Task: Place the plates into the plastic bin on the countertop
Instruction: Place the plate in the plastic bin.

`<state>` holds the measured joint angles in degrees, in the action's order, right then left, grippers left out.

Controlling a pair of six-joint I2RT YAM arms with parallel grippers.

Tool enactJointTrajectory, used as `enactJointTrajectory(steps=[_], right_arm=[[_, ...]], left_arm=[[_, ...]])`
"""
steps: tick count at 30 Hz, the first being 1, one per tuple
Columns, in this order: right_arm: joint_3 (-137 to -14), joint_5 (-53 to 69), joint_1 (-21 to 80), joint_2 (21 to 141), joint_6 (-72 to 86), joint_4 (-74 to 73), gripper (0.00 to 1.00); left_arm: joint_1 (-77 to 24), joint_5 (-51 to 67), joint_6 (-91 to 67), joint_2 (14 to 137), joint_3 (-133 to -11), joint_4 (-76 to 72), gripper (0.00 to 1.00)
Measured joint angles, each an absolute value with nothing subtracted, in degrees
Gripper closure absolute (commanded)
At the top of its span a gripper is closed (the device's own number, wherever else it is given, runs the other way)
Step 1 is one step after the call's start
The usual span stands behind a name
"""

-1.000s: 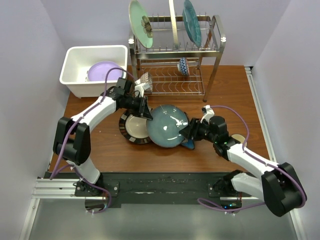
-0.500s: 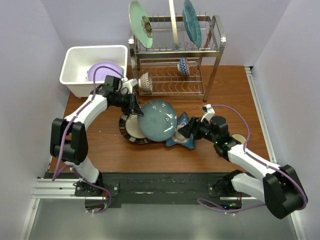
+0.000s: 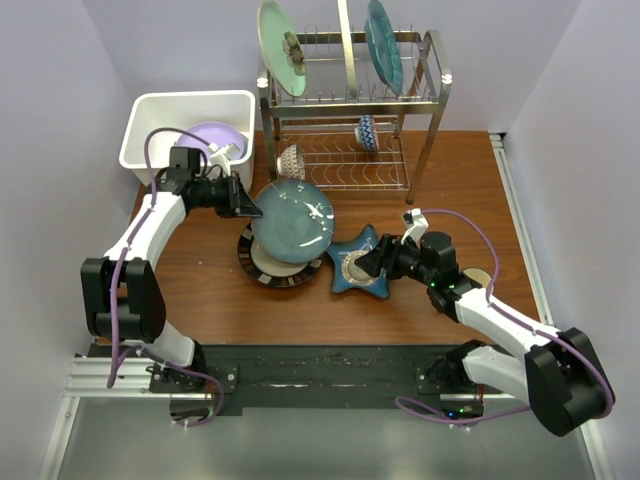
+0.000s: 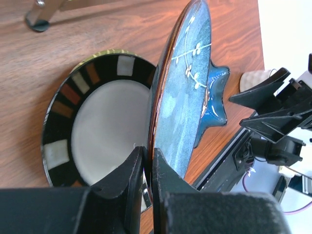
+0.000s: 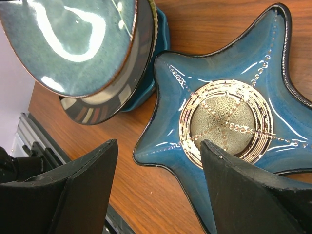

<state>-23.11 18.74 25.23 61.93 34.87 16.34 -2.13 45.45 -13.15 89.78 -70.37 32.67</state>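
Left end effector [image 3: 240,198] pinches the teal plate [image 3: 292,220] by its rim, tilted on edge above the striped plate [image 3: 262,268]. The bin [image 3: 190,96] lies back-left, nearest this arm, with a lavender plate [image 3: 200,136] inside and the rack [image 3: 340,150] just right of it. Right end effector [image 3: 372,262] gapes over the star plate [image 3: 358,270].

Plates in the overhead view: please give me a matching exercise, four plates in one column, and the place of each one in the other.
1. blue-green plate
2. star plate
3. lavender plate
4. striped plate

A. in the white bin
B. flat before the open right gripper
C. pinched in the left gripper
D. flat under the tilted plate

Pairs: 1-C, 2-B, 3-A, 4-D
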Motion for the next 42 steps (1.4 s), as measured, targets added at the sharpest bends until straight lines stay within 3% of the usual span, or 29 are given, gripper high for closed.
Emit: enactJointTrajectory(steps=[42], right_arm=[[-23.1, 19.5, 25.2, 63.6, 34.9, 17.7, 0.28]], left_arm=[[17.1, 49.0, -22.1, 79.8, -65.7, 25.6, 1.00]])
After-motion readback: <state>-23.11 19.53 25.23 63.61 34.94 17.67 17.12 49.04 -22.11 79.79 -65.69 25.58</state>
